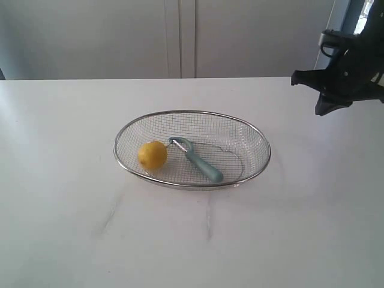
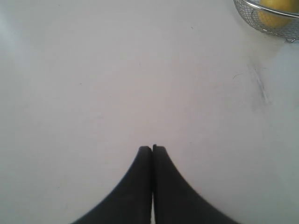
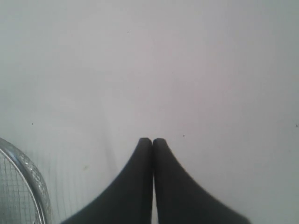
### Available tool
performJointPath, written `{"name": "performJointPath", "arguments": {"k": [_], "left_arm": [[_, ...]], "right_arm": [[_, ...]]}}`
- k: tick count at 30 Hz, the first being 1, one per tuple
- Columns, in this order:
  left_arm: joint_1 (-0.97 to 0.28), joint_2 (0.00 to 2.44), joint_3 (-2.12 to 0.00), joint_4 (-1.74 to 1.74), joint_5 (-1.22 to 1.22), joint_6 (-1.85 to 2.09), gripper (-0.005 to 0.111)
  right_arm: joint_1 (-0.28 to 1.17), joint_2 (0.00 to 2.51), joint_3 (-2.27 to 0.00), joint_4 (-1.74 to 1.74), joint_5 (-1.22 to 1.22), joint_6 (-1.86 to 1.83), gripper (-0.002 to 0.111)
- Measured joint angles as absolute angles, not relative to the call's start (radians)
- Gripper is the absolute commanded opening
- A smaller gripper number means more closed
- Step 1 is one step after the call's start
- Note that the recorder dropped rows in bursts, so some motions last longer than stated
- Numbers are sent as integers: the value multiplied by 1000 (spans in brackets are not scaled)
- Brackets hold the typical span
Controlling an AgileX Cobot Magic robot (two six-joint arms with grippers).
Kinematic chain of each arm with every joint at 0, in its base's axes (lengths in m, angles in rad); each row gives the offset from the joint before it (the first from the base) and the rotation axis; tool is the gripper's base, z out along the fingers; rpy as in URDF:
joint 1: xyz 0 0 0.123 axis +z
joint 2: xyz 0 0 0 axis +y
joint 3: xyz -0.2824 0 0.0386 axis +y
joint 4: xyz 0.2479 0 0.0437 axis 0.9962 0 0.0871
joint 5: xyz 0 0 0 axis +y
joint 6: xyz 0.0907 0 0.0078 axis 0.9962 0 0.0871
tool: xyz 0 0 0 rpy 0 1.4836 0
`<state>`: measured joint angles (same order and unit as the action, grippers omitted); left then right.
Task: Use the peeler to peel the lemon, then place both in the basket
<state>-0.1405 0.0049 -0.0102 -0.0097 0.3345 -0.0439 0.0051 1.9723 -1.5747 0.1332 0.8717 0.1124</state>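
Small round bright-yellow lemon (image 1: 152, 155) and teal-handled, looped-blade peeler (image 1: 198, 161) lie inside the oval silver wire-mesh basket (image 1: 192, 111); the handle points toward its right-arm side. Left gripper (image 2: 153, 147) and right gripper (image 3: 153, 139): jaws closed, empty, outside the basket.

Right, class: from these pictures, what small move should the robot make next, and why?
Probably keep both grippers shut and draw the right arm back, away from the basket. The lemon already lies beside the peeler in the basket; the jaws of this and the right gripper are shut on nothing, clear of the basket.
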Motion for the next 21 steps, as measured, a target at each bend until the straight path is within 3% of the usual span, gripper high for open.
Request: {"name": "performJointPath", "arguments": {"k": [21], "left_arm": [[-141,5,-10,-10,335,-44,0]], "right_arm": [[5,1850,-1575,107,1198,112,0]]}}
